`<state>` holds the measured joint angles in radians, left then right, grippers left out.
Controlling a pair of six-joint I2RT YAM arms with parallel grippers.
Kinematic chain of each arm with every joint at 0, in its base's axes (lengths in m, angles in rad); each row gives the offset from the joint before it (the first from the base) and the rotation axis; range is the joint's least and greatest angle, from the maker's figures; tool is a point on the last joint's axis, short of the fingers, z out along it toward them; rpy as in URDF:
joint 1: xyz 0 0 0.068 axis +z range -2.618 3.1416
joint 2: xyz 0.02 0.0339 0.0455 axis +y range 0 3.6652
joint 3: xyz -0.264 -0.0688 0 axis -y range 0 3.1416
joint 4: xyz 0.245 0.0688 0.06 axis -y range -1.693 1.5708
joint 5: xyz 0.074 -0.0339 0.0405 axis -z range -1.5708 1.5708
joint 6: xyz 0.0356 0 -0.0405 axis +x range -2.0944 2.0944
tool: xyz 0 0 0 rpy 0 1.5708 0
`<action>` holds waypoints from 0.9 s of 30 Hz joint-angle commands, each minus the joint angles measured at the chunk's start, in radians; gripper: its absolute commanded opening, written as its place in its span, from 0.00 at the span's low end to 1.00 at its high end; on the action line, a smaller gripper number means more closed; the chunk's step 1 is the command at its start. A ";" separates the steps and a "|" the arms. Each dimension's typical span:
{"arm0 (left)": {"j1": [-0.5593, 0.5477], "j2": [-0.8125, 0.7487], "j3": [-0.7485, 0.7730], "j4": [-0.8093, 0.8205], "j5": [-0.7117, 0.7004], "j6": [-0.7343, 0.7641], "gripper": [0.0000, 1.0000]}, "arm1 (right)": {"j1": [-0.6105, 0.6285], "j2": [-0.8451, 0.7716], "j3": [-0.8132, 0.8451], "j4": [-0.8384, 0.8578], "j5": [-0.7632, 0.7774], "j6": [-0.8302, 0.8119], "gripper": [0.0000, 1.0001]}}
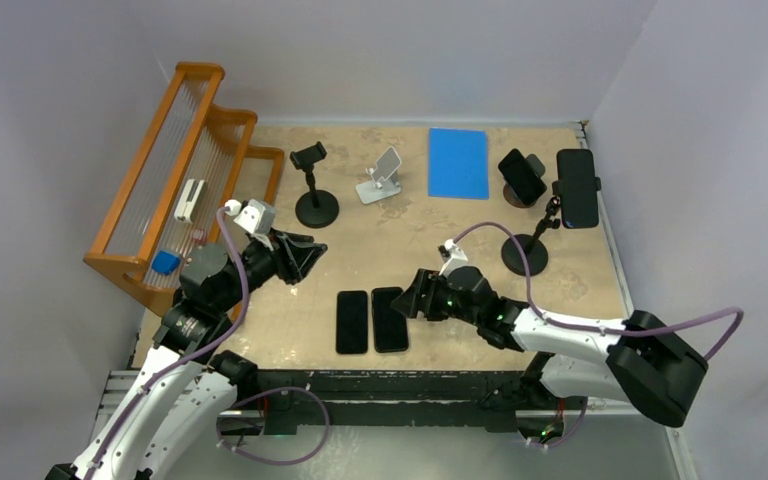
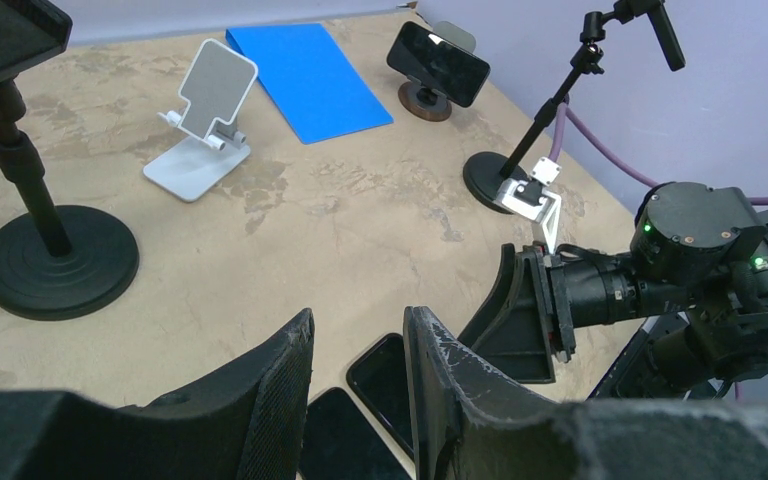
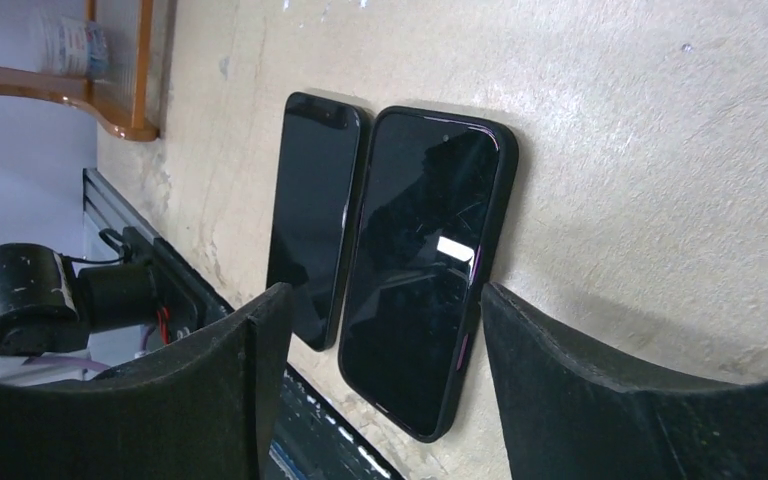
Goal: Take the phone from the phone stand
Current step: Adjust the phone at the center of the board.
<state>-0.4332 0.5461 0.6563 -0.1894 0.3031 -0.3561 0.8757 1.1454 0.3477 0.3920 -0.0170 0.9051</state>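
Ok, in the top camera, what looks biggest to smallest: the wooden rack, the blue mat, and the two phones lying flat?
1. wooden rack
2. blue mat
3. left flat phone and right flat phone: they look alike, a tie.

Left phone (image 1: pixel 351 322) and right phone (image 1: pixel 390 319) lie side by side on table (image 1: pixel 380 240), near edge; my right gripper (image 1: pixel 412 300) just right of them. Mat (image 1: pixel 458 163) far behind, rack (image 1: pixel 175 160) at left.

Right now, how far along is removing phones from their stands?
Done: two flat phones lie on the table; white stand and black stand are empty. In hand: right gripper open above them, holding nothing. Left: tilted phone and clamped phone still mounted.
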 commanded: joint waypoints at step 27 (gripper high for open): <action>-0.001 0.005 0.012 0.033 0.008 -0.007 0.36 | 0.025 0.087 -0.016 0.166 0.012 0.047 0.68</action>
<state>-0.4332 0.5480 0.6563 -0.1894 0.3031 -0.3561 0.8959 1.2991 0.3233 0.5945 -0.0612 0.9581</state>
